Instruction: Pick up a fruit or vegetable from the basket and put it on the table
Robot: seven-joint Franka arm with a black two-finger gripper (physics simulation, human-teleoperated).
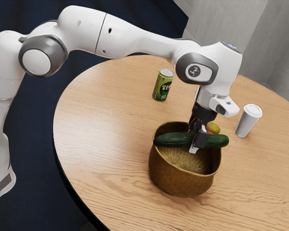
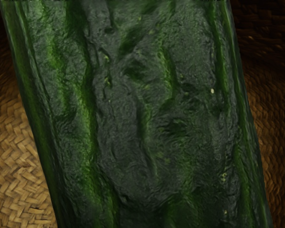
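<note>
1. Dark green cucumber (image 1: pixel 173 140): lies lengthwise across the mouth of the basket (image 1: pixel 180 178), about level with the rim; one end reaches past the rim at the exterior view's right. Whether it is borne by the rim or hangs above it: cannot tell.
2. Gripper (image 1: pixel 196 140): closed on the cucumber near mid-length, one finger on each side. Wrist view agrees: green skin directly under the hand, woven wall either side.
3. Step in hand (judged): grasp made, lift-out under way or about to begin. Placing on the table (image 1: pixel 106 144) remains.
4. Next move calls for: straight rise until both ends clear the rim, then a sideways carry, level lowering onto the wood, release. Candidate spot: the exterior view's left of the basket.
5. Risks (judged): long ends may catch the rim and drag the basket, or twist the cucumber in the grip.
6. Farther out: yellow-orange fruit (image 1: pixel 213 127) just behind the cucumber; green can (image 1: pixel 163 85) and white cup (image 1: pixel 249 120) standing apart. Carry path should avoid both.
</note>
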